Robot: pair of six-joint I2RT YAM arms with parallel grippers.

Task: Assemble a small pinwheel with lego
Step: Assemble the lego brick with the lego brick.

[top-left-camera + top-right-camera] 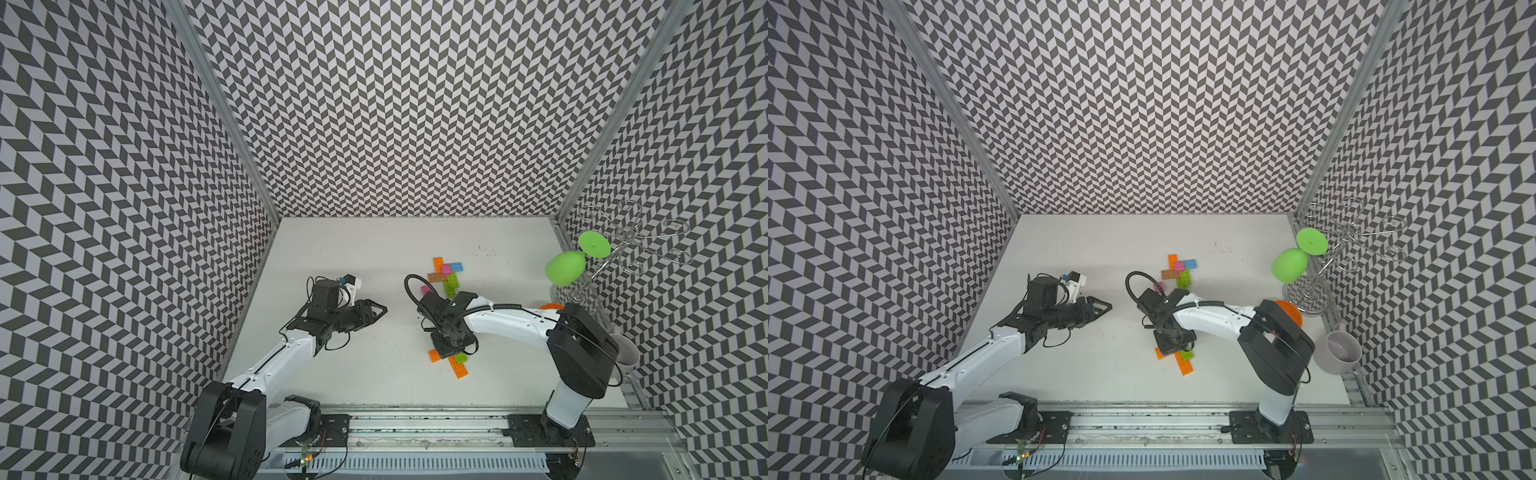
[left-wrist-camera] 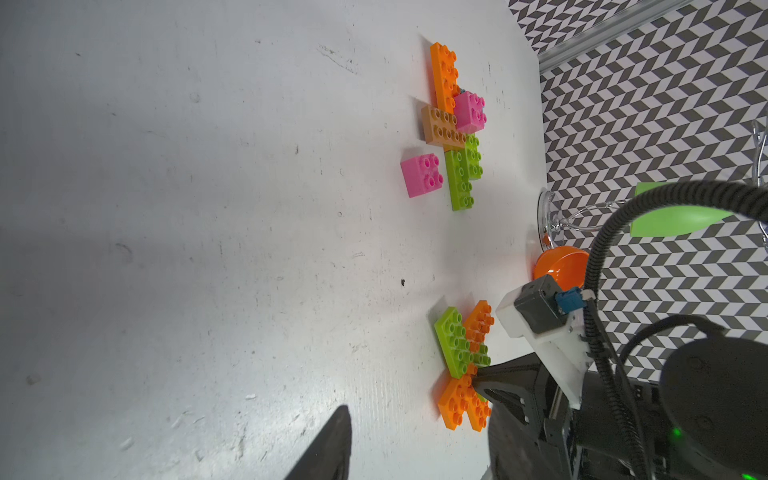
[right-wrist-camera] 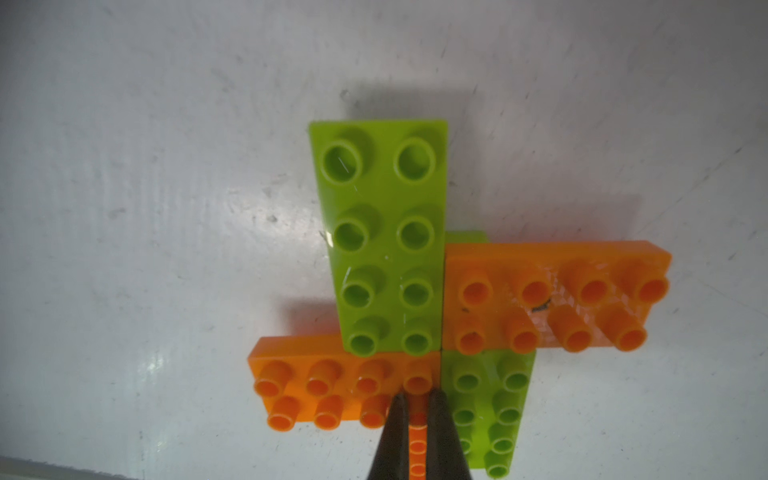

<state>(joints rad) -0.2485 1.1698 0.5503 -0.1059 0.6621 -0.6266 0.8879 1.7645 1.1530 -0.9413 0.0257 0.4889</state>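
A pinwheel of lego [image 1: 457, 368] [image 1: 1183, 365] lies flat near the table's front, made of lime green bricks [image 3: 386, 232] and three orange ones [image 3: 557, 295] set crosswise. My right gripper [image 3: 417, 399] points straight down on it, shut, its tips at the end stud of one orange brick [image 3: 332, 386]. A second cluster [image 1: 445, 272] [image 2: 453, 124] of orange, pink, blue, brown and lime bricks lies farther back. Beside that cluster sits a loose pink square [image 1: 426, 289] [image 2: 422, 174]. My left gripper [image 1: 379, 309] [image 1: 1105, 307] hovers open and holds nothing, to the left of the pinwheel.
At the right edge a green goblet [image 1: 565, 268] hangs on a wire rack [image 1: 636, 245]. In front of them are an orange bowl [image 1: 1289, 309] and a pale mug [image 1: 1339, 351]. Patterned walls enclose the table, and a metal rail [image 1: 415, 428] runs along the front.
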